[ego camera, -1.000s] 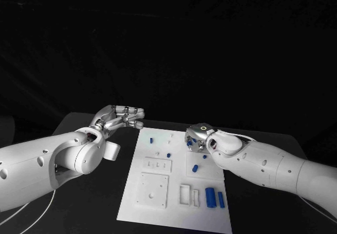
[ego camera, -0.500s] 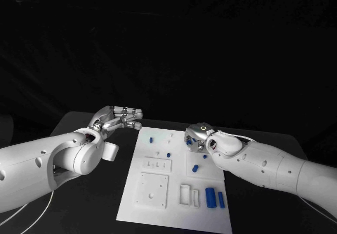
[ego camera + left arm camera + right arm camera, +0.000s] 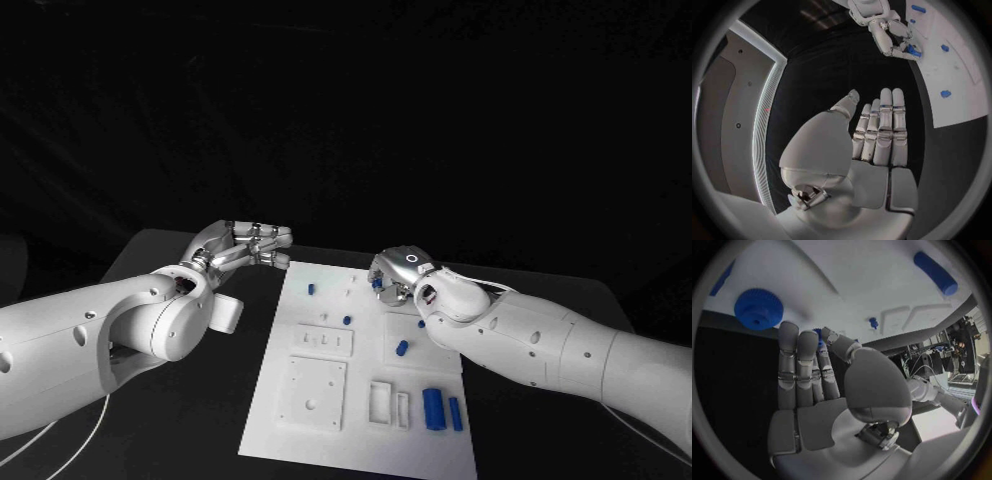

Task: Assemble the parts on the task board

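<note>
The right hand (image 3: 397,273) has edged left and farther up the board (image 3: 325,395), fingers pinching a small blue part (image 3: 912,50) at the far right. A blue gear (image 3: 758,308) lies just beyond. The left hand (image 3: 245,243) hovers off the far-left corner, fingers together, empty.
</note>
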Action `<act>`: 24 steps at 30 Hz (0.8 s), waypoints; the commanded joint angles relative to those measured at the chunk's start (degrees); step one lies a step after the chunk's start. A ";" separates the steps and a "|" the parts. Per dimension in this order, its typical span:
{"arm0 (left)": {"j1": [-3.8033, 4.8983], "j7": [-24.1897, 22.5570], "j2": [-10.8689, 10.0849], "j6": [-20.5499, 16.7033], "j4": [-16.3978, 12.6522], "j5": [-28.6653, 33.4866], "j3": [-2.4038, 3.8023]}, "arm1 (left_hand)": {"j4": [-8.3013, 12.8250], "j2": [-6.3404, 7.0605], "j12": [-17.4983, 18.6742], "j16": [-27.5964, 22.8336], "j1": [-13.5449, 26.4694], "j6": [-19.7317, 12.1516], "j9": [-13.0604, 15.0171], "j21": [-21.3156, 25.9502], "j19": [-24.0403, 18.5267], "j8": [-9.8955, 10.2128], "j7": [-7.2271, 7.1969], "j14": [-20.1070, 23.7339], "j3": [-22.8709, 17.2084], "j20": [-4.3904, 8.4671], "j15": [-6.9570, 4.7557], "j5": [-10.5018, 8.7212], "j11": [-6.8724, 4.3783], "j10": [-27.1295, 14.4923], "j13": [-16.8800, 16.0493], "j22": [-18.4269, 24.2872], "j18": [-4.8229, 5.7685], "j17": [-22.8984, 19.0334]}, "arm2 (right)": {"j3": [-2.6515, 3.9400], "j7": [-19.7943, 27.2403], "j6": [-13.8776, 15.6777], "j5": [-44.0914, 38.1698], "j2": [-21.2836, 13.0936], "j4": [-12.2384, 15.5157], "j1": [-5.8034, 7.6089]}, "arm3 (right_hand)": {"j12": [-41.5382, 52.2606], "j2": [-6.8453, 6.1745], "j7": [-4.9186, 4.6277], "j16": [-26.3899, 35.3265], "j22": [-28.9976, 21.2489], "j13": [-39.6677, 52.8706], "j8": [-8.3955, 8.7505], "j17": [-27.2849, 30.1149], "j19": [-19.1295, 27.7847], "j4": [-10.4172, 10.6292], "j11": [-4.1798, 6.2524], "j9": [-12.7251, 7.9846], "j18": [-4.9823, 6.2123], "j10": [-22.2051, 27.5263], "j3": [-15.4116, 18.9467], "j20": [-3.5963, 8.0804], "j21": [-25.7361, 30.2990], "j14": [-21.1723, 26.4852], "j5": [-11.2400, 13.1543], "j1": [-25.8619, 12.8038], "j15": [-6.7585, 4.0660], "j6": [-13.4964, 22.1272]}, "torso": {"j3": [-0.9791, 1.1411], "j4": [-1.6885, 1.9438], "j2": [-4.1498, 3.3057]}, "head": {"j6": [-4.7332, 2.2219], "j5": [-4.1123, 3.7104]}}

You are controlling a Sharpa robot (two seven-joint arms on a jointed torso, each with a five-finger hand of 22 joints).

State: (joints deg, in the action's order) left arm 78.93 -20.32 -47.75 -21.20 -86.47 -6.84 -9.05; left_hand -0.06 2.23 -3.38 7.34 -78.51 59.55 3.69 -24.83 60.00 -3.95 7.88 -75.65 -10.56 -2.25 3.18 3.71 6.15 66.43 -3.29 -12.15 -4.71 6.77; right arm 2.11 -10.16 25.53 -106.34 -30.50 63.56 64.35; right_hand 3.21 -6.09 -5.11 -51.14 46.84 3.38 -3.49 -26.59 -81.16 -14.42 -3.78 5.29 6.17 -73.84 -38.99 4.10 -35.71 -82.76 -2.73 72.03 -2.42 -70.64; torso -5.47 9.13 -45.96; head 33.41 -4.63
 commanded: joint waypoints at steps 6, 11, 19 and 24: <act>0.08 -0.23 0.73 0.07 0.01 -0.25 0.05 | -0.29 -0.22 0.00 0.28 -0.12 -0.35 0.09 -0.38 0.00 0.23 -0.12 -0.16 0.02 0.10 -0.04 -0.21 -0.09 0.22 -0.07 0.03 0.18 0.09 | 0.12 -4.59 3.39 -1.54 2.89 -2.03 0.58 | 0.16 0.67 0.15 -0.40 2.16 0.17 -0.17 0.23 -0.15 -0.12 1.71 0.02 0.98 -2.05 -0.54 0.12 1.25 0.15 -0.20 0.40 -0.43 -0.43 | -0.26 0.31 -0.23 | -0.31 -0.20; 0.08 -0.17 0.99 0.12 -0.05 -0.27 0.06 | -0.26 -0.20 0.00 0.29 -0.15 -0.35 0.09 -0.47 -0.04 0.22 -0.13 -0.14 0.00 0.11 -0.03 -0.20 -0.09 0.22 -0.07 0.03 0.18 0.10 | 0.14 -4.99 3.88 -1.67 4.57 -3.36 0.79 | 0.14 0.66 0.14 -0.35 2.63 0.16 -0.16 0.31 -0.20 -0.14 1.70 0.01 0.98 -2.03 -0.51 0.11 1.70 0.24 -0.21 0.39 -0.42 -0.42 | -0.30 0.31 -0.45 | -0.41 -0.21; 0.08 -0.09 1.44 0.23 0.16 -0.29 0.06 | -0.26 -0.20 0.00 0.29 -0.15 -0.35 0.09 -0.47 -0.04 0.22 -0.13 -0.14 0.00 0.11 -0.03 -0.20 -0.09 0.22 -0.07 0.03 0.18 0.10 | 0.15 -5.18 4.13 -1.73 5.89 -4.63 0.87 | 0.14 0.67 0.12 -0.37 3.64 0.16 -0.18 0.38 -0.48 -0.21 1.66 -0.03 0.99 -1.96 -0.52 0.12 2.45 0.20 -0.21 0.47 -0.41 -0.40 | -0.81 0.90 -1.00 | -0.71 -0.65; 0.08 -0.06 1.49 0.22 0.19 -0.30 0.06 | -0.26 -0.20 0.00 0.29 -0.15 -0.35 0.09 -0.47 -0.04 0.22 -0.13 -0.14 0.00 0.11 -0.03 -0.20 -0.09 0.22 -0.07 0.03 0.18 0.10 | 0.15 -4.87 3.85 -1.68 6.30 -4.86 0.87 | 0.14 0.67 0.12 -0.37 3.64 0.16 -0.18 0.38 -0.48 -0.21 1.66 -0.03 0.99 -1.96 -0.52 0.12 2.45 0.20 -0.21 0.47 -0.41 -0.40 | -0.96 1.18 -1.23 | -0.71 -0.61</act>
State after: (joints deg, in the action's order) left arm 78.94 -20.14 -46.41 -21.18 -86.21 -6.88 -9.05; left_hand -0.06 2.23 -3.38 7.33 -78.52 59.55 3.69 -25.24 60.01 -3.95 7.88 -75.64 -10.56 -2.25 3.18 3.71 6.14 66.43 -3.29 -12.16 -4.45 6.81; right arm 2.24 -14.74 29.04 -107.10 -24.35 58.74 65.19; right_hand 2.95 -6.10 -5.12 -51.36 50.43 3.38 -3.48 -26.25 -81.38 -14.66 -3.76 5.24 6.24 -73.82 -39.21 4.31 -33.46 -82.57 -2.77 72.03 -2.62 -70.63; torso -6.30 10.09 -46.98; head 32.69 -5.25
